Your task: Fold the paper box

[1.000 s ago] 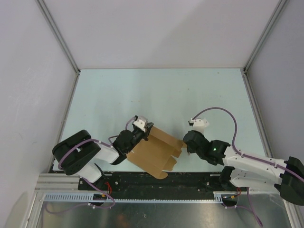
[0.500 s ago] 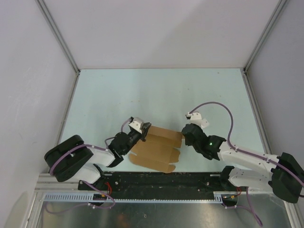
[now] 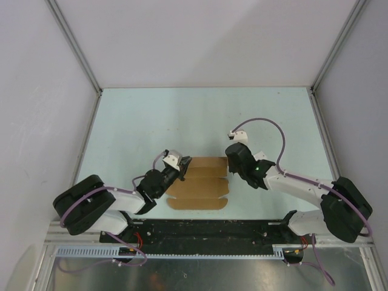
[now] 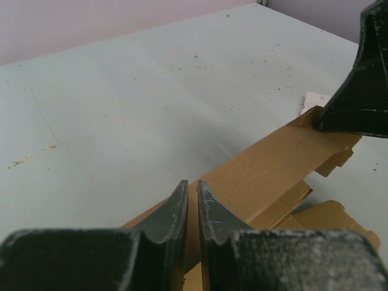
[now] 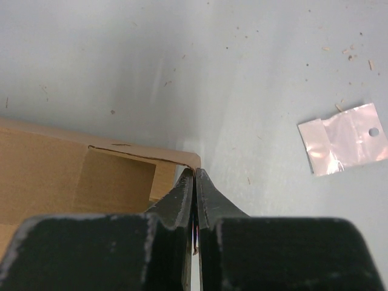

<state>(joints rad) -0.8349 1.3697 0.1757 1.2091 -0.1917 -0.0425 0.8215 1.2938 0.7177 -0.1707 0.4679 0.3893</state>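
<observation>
- From above, the box (image 3: 199, 182) lies on the pale table (image 3: 200, 115), near its front edge, between the two arms. It is a brown cardboard piece with crease lines across it and small tabs at its right side.
- The left gripper (image 3: 182, 168) is at the upper left corner of the box, and the right gripper (image 3: 228, 167) is at the upper right corner. From this height I cannot tell how the jaws stand.
- In the left wrist view, the left gripper (image 4: 191, 185) has its jaws almost together, with only a thin slit between them. The brown edge of the box (image 4: 273, 163) sits in this slit, so the jaws pinch the cardboard.
- From there the box runs away to the right as a long raised panel, with lower flaps beside it.
- At the far end of this panel a dark finger (image 4: 354, 97) of the right gripper rests on the cardboard. A small pale scrap (image 4: 314, 100) shows just behind it.
- In the right wrist view, the right gripper (image 5: 194, 173) has its jaws pressed fully together at the corner of the box (image 5: 60, 163). A thin brown line seems to be caught between them (it is hard to see more than this).
- The box fills the left part of this view, with a step cut in its upper layer.
- The scrap (image 5: 342, 145), pinkish with a small hole, lies flat on the table to the right, apart from the box.
</observation>
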